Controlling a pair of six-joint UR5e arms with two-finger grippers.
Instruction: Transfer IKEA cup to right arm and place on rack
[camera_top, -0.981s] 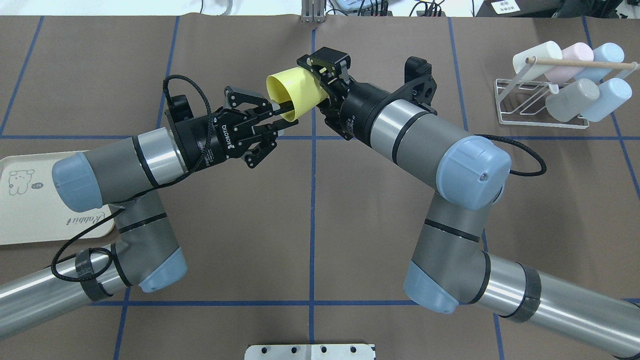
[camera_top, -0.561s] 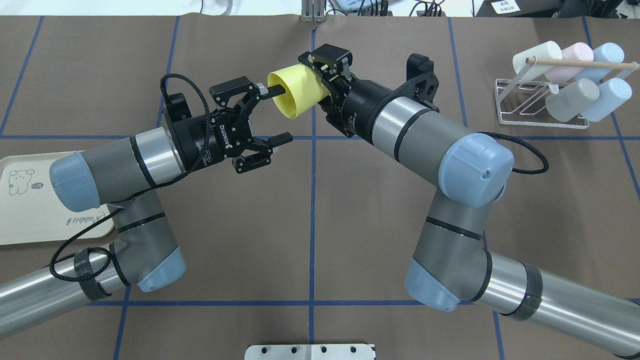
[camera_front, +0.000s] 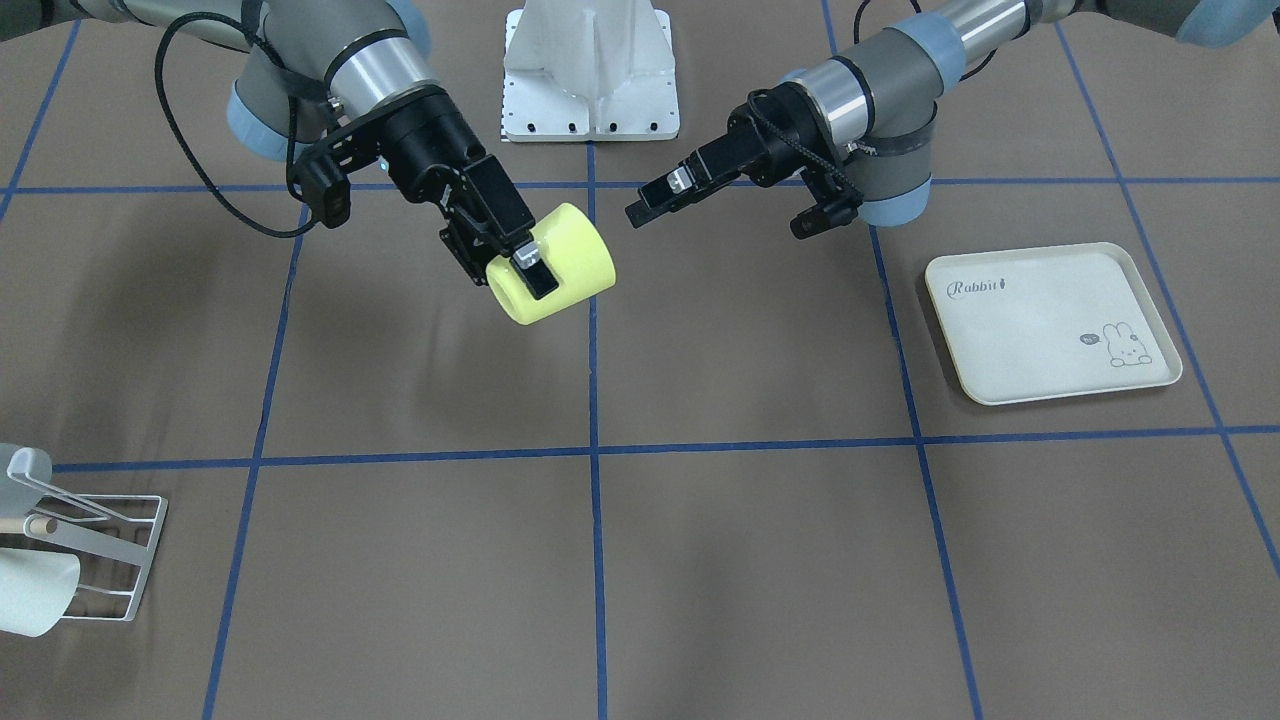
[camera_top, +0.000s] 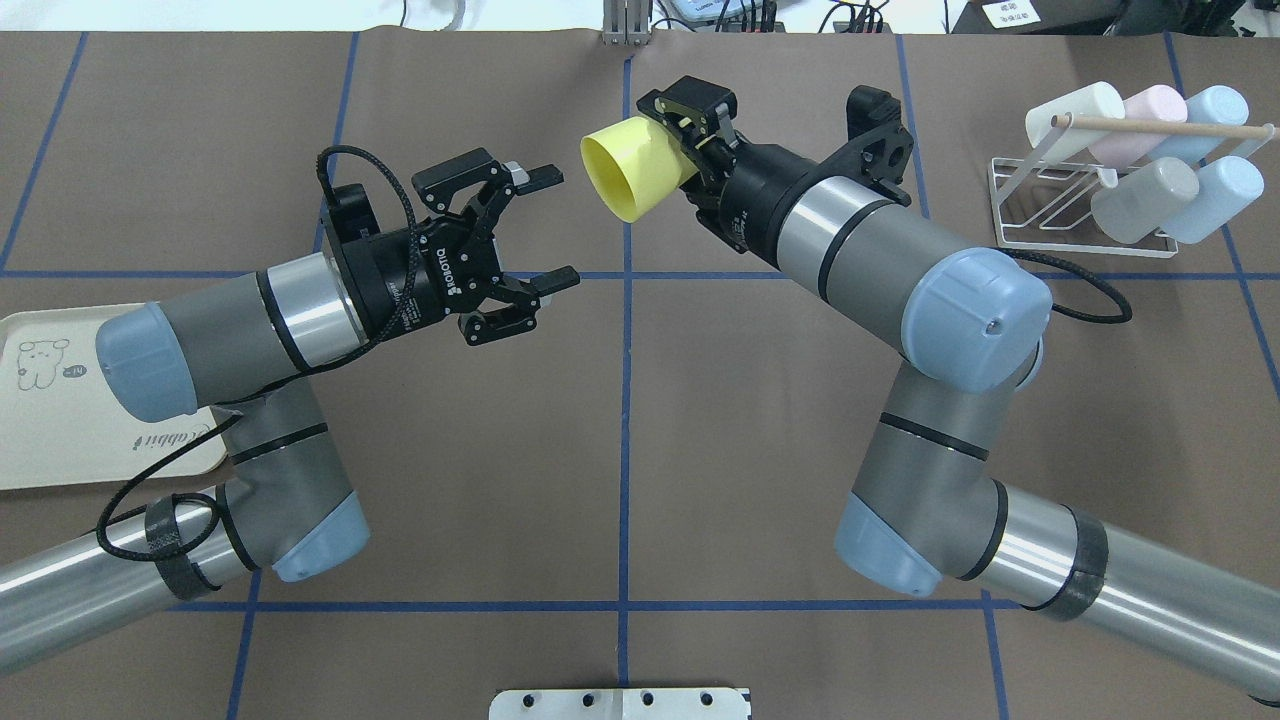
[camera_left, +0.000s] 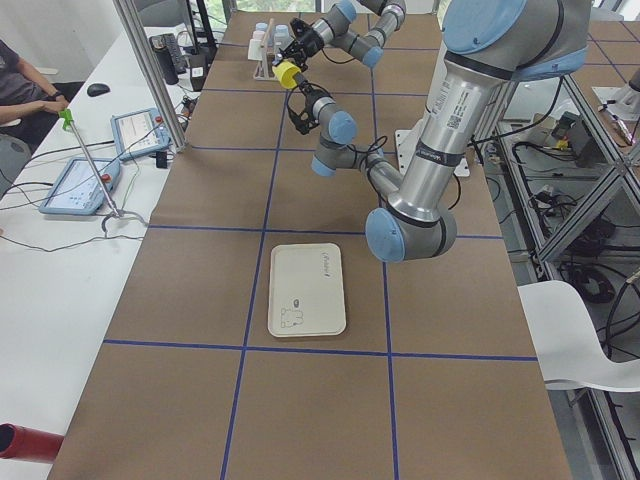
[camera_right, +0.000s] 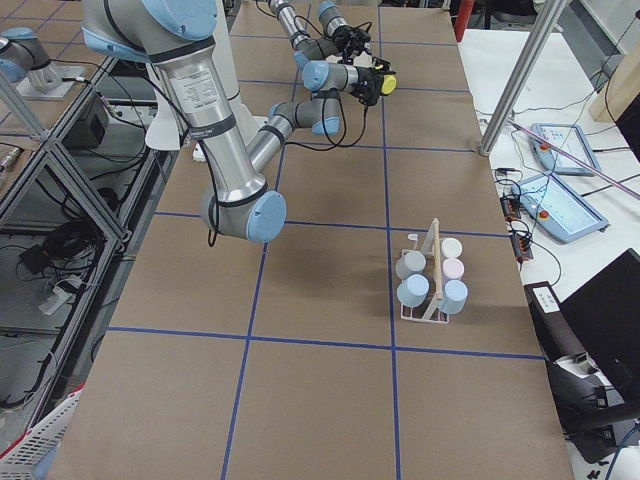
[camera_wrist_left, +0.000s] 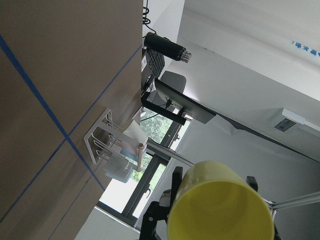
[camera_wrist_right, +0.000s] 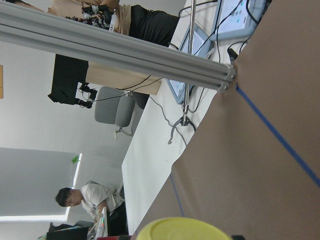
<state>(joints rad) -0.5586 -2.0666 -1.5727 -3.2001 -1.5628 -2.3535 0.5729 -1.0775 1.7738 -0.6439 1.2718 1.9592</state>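
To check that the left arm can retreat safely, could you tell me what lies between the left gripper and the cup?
Nothing: the overhead view shows an open gap between the left gripper and the cup, with only table below.

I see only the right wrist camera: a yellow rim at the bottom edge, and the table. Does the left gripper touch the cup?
Observer: No. The left gripper is open and apart from the yellow cup. Only the right gripper holds it, near its closed end.
Operator: Where is the rack? It is not in my view.
Observer: The rack stands to the robot's far right, beyond the right arm.
Operator: Has it a free place?
Observer: It carries five cups. Bare prongs show beside the grey cup, on the side toward the arms.
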